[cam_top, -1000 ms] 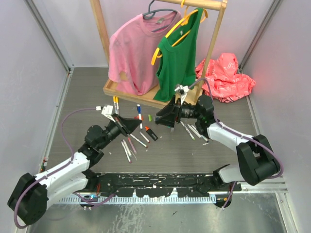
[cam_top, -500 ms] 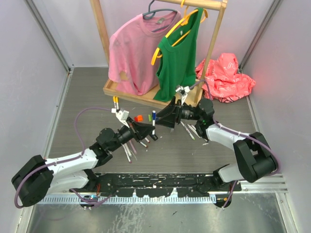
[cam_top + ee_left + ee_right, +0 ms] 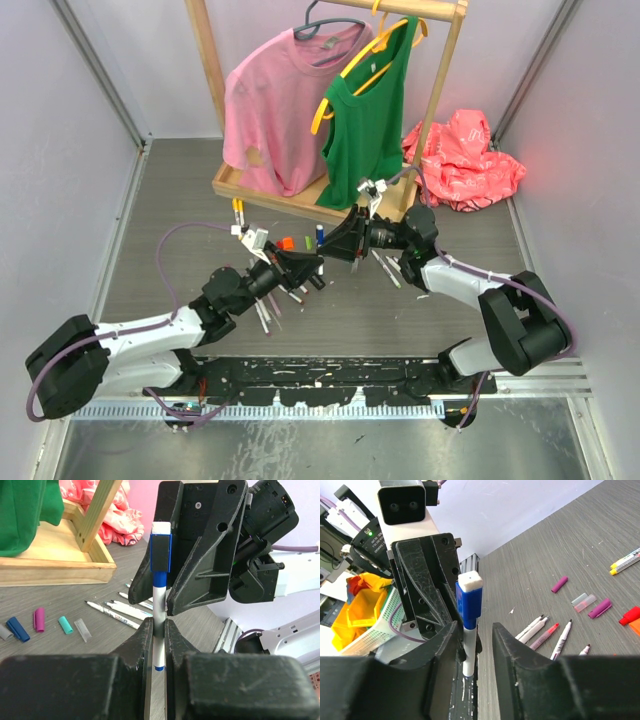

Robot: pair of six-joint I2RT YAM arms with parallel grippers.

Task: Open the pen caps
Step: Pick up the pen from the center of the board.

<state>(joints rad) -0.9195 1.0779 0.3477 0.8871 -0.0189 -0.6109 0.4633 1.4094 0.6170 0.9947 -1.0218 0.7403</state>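
My left gripper [image 3: 159,635] is shut on the white barrel of a marker and holds it upright above the table. The marker's blue cap [image 3: 160,552] with a white end is on; it also shows in the top view [image 3: 319,236]. My right gripper [image 3: 477,640] is open and faces the left one, with the marker [image 3: 469,652] between its fingers, close to one finger [image 3: 442,652]. The blue cap [image 3: 469,602] stands clear of both fingers. In the top view the two grippers meet, left gripper [image 3: 305,265], right gripper [image 3: 335,245]. Loose caps lie on the table, among them blue [image 3: 17,629], purple [image 3: 38,619] and teal [image 3: 65,624].
Uncapped markers [image 3: 540,625] and more caps [image 3: 599,608] lie scattered around the grippers. A wooden clothes rack [image 3: 270,195] with a pink shirt [image 3: 275,100] and a green top [image 3: 370,110] stands behind. A red-pink cloth [image 3: 465,155] lies at the back right.
My left arm has swung right and brought the blue-capped marker to the right gripper. My right gripper has closed in until the marker stands between its open fingers.
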